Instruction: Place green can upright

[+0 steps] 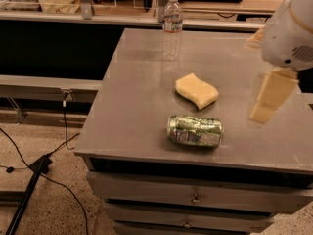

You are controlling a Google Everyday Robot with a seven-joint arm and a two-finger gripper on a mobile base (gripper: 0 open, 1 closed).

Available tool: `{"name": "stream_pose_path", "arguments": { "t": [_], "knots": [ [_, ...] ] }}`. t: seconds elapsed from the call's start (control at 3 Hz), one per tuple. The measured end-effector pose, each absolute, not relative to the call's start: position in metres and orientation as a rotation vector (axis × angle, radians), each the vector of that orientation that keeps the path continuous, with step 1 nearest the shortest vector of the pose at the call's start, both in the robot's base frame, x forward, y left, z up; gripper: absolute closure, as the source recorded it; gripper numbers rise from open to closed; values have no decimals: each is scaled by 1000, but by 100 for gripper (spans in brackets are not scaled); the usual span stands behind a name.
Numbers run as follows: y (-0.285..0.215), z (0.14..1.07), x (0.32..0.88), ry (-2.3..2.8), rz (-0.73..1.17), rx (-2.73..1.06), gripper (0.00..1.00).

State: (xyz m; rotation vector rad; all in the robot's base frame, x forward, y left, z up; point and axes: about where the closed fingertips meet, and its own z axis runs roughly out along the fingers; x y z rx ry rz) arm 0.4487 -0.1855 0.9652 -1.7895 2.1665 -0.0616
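Note:
The green can point(195, 130) lies on its side near the front edge of the grey table point(137, 111), its long axis running left to right. My gripper point(264, 112) hangs from the white arm point(291, 28) at the right of the camera view. It points down above the table, to the right of the can and a little behind it. It is apart from the can and holds nothing that I can see.
A yellow sponge point(196, 90) lies just behind the can. A clear plastic water bottle point(172, 27) stands upright at the table's back. Drawers point(195, 198) sit under the table front. Cables point(44, 165) run across the floor at the left.

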Motion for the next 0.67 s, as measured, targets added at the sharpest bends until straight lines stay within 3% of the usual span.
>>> {"name": "stream_pose_path", "arguments": {
  "t": [0.67],
  "knots": [
    [-80,924,463,2138,38,-1966,0]
  ]
}}
